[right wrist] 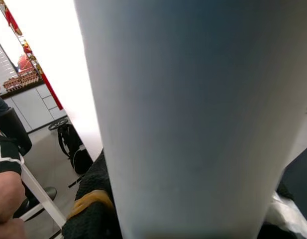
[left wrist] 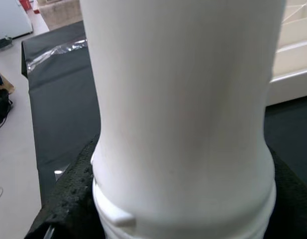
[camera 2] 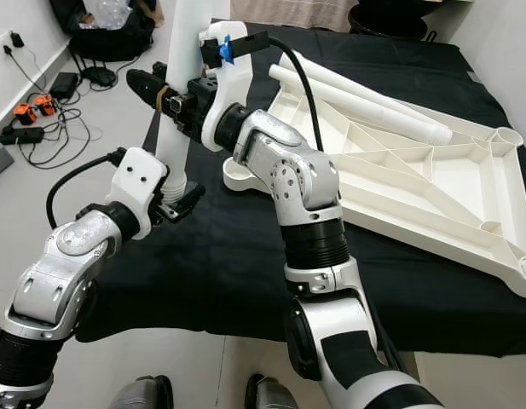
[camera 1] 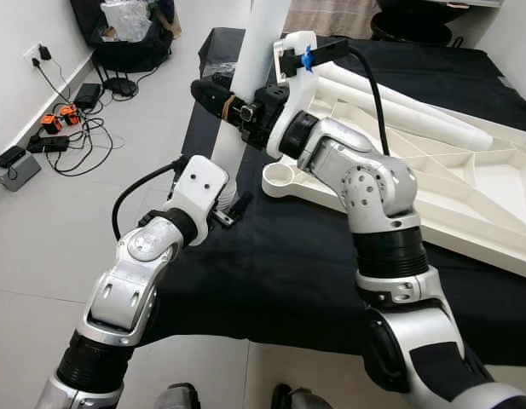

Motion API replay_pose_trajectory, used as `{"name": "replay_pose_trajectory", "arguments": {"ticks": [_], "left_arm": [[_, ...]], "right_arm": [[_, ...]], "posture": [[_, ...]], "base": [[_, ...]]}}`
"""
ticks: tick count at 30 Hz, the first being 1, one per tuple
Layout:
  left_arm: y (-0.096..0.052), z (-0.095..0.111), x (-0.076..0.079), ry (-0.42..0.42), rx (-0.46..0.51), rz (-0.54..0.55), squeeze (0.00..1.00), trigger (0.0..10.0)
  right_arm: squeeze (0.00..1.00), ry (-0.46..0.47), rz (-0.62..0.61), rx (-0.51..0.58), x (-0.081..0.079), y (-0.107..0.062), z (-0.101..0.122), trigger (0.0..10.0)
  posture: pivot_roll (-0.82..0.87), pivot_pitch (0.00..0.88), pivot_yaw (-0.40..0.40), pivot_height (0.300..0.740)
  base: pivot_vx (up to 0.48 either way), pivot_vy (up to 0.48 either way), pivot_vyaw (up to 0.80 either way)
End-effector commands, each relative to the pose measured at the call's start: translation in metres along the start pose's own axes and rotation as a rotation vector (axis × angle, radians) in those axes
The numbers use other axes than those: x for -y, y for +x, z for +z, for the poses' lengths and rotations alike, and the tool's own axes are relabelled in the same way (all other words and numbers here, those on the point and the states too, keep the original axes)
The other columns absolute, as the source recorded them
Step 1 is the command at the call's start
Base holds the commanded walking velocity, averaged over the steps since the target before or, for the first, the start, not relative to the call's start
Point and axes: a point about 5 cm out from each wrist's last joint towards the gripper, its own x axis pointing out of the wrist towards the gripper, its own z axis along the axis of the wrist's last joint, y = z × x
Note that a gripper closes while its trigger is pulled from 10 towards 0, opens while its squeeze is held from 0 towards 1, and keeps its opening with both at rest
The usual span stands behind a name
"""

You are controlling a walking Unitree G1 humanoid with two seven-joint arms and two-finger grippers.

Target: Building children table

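The tall white plastic table leg (camera 1: pixel 245 94) runs off the top edge above both grippers, so its upper end is cut off. Its threaded bottom, down by the left gripper (camera 1: pixel 231 207), is half hidden behind the white wrist housing. Close up at the right gripper (camera 1: pixel 218 96), the leg goes blurry.

Pale tiled floor (camera 1: pixel 41 256); tangled cables (camera 1: pixel 75 136) beside white wall (camera 1: pixel 24 34).

Smooth matt white plastic leg (camera 1: pixel 245 102); black cloth (camera 1: pixel 271 273).
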Motion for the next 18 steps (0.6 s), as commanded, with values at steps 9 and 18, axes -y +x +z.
{"name": "replay_pose_trajectory", "arguments": {"ticks": [9, 18], "left_arm": [[0.001, -0.003, 0.004, 0.039, -0.011, -0.015, 0.0, 5.0], [-0.001, -0.001, 0.011, 0.053, 0.001, -0.048, 0.0, 10.0]], "right_arm": [[0.0, -0.018, 0.033, 0.0, -0.008, 0.001, -0.002, 10.0], [1.0, -0.03, 0.05, -0.01, -0.007, -0.002, -0.01, 10.0]], "posture": [[0.08, 0.14, -0.07, 0.74], [0.08, 0.131, -0.071, 0.74]], "base": [[0.0, 0.0, 0.0], [0.0, 0.0, 0.0]]}}
